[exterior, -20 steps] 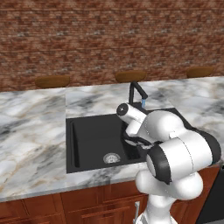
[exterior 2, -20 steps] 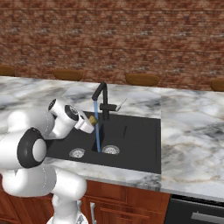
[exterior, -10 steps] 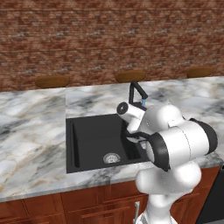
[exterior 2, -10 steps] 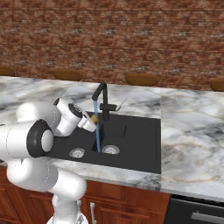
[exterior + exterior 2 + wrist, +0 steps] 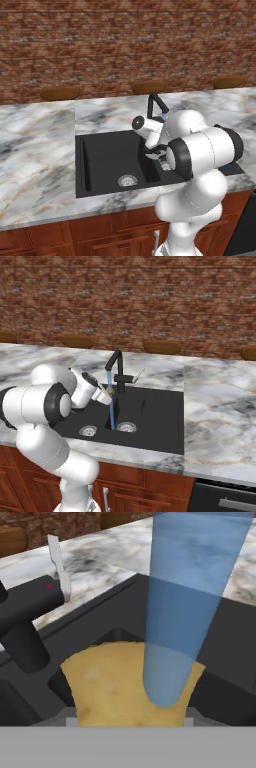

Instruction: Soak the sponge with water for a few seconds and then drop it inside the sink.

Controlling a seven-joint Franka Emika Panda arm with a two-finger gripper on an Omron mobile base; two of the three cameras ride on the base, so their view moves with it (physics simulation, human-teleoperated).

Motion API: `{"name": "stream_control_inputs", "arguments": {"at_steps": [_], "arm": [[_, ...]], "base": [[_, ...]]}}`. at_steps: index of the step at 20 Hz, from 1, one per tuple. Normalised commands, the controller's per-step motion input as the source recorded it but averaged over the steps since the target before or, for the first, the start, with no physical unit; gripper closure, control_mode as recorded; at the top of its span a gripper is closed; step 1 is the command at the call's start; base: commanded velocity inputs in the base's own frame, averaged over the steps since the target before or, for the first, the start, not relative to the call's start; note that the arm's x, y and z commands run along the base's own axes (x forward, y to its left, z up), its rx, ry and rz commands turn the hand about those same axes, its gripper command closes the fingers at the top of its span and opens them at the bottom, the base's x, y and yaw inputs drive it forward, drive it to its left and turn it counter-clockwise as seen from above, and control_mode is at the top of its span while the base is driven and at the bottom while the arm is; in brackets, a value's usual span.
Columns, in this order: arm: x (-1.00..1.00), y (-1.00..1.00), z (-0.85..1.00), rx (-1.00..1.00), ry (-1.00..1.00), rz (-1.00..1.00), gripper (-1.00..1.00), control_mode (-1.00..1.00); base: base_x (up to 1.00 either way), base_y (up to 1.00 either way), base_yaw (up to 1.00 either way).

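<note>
Sponge under the tap!
The gripper [image 5: 107, 397] has its jaws clamped on the yellow sponge [image 5: 117, 684], held over the black sink [image 5: 160, 421] with the water [image 5: 182, 612] striking it.
</note>
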Motion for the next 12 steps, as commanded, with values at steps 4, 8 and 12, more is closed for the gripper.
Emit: {"name": "stream_control_inputs", "arguments": {"at_steps": [4, 8, 12], "arm": [[0.01, -0.01, 0.00, 0.00, 0.00, 0.00, 1.00, -1.00], [0.00, -0.09, 0.00, 0.00, 0.00, 0.00, 1.00, -1.00], [0.00, -0.13, 0.00, 0.00, 0.00, 0.00, 1.00, -1.00]], "base": [[0.00, 0.00, 0.00], [0.00, 0.00, 0.00], [0.00, 0.00, 0.00]]}}
